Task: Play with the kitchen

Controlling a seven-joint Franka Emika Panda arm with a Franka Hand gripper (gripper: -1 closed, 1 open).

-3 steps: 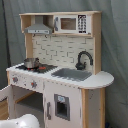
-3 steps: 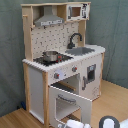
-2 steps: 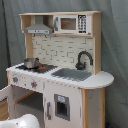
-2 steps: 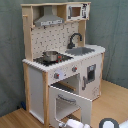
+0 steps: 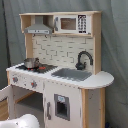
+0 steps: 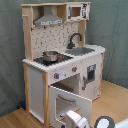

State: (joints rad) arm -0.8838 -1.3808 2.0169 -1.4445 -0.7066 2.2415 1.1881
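Barely shifted from a second ago: kitchen (image 5: 60, 75) standing put on the wooden floor (image 6: 112, 100) before the grey curtain (image 5: 114, 45), filling both exterior views. Looks rigid and heavy, best worked through its moving parts. Oven door (image 6: 67, 102) hanging open in the second exterior view, its light panel easy to push by the top edge. Small metal pot (image 6: 50, 56) sitting on the black stovetop (image 5: 35, 67), light, liftable by the rim. Robot parts (image 6: 77, 119) white, low in the second exterior view; cannot tell how the fingers stand.
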